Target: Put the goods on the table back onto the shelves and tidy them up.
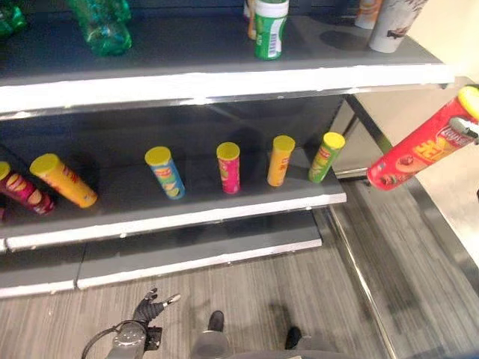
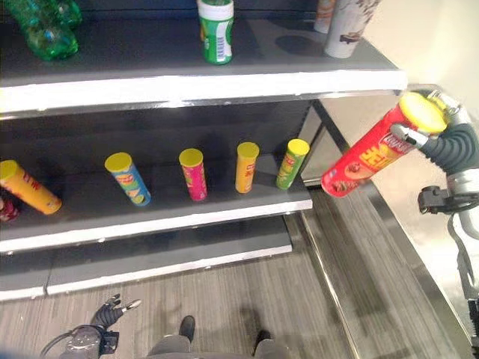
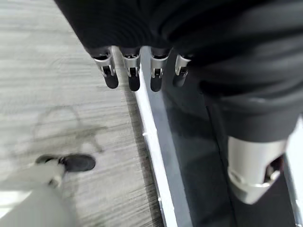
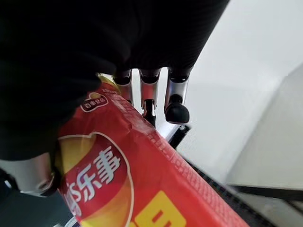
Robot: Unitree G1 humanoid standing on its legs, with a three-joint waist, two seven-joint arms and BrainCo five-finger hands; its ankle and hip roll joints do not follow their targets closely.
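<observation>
The right robot hand (image 2: 441, 131) grips one red chip can (image 2: 370, 153) with a yellow lid, tilted in the air right of the middle shelf (image 2: 172, 217), where six cans stand. The left robot hand (image 1: 153, 305) hangs relaxed.

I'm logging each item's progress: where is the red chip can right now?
The red chip can is in the right hand, held tilted in the air at the right of the eye views, just past the middle shelf's end, nearest the green can.

Glossy red can (image 2: 367, 158), matt shelf (image 1: 187, 194)
</observation>
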